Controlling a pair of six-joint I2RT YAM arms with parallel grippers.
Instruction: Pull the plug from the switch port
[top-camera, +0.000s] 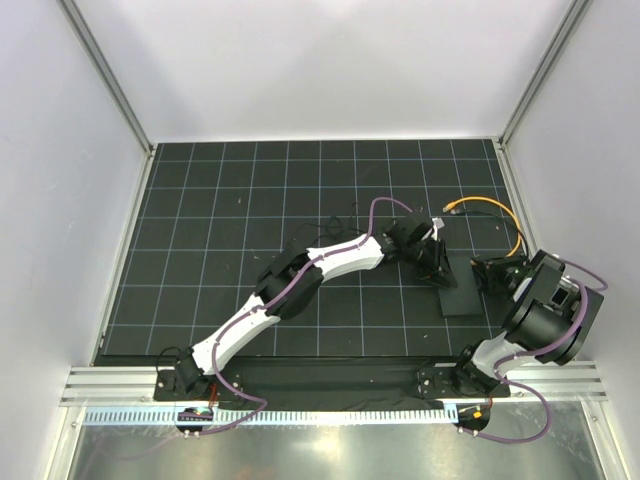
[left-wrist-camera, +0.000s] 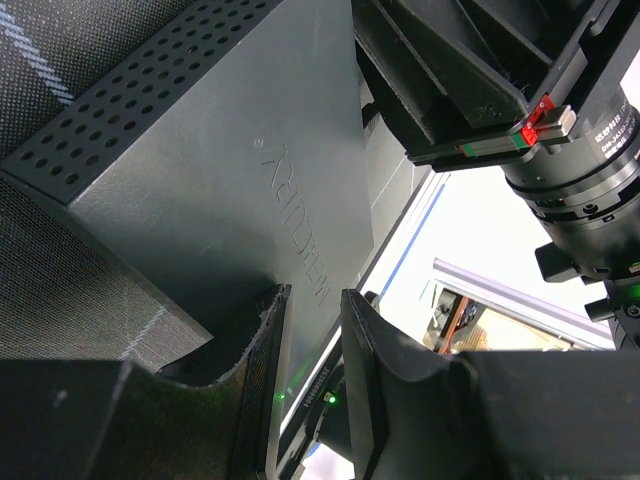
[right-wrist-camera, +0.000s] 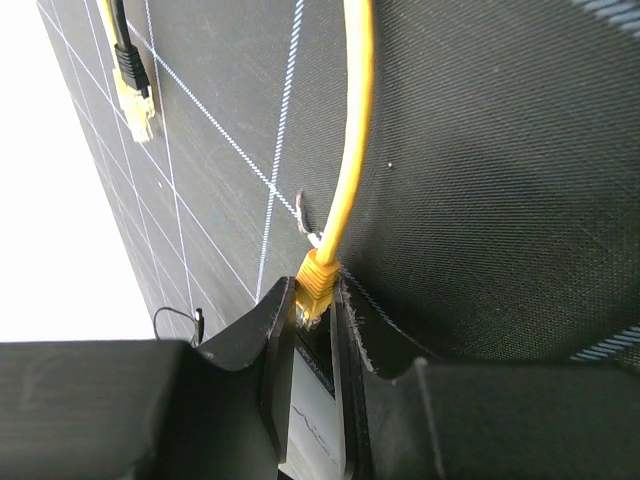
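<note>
The small flat black switch box (top-camera: 458, 292) lies on the mat at the right. In the left wrist view its lid (left-wrist-camera: 220, 180) fills part of the frame, and my left gripper (left-wrist-camera: 315, 300) is shut on its edge. A yellow cable (top-camera: 512, 228) loops to my right gripper (top-camera: 488, 272) at the box's right edge. In the right wrist view the yellow plug (right-wrist-camera: 318, 280) is pinched between the fingers of my right gripper (right-wrist-camera: 312, 305), at the edge of the box (right-wrist-camera: 312, 410). Its clear tip shows. I cannot tell whether it still sits in the port.
The cable's other end (top-camera: 449, 208), a loose plug with a yellow boot (right-wrist-camera: 133, 95), lies on the gridded mat behind the box. A tiny black adapter on thin wire (right-wrist-camera: 198, 320) lies to the left. White walls enclose the mat (top-camera: 250, 220).
</note>
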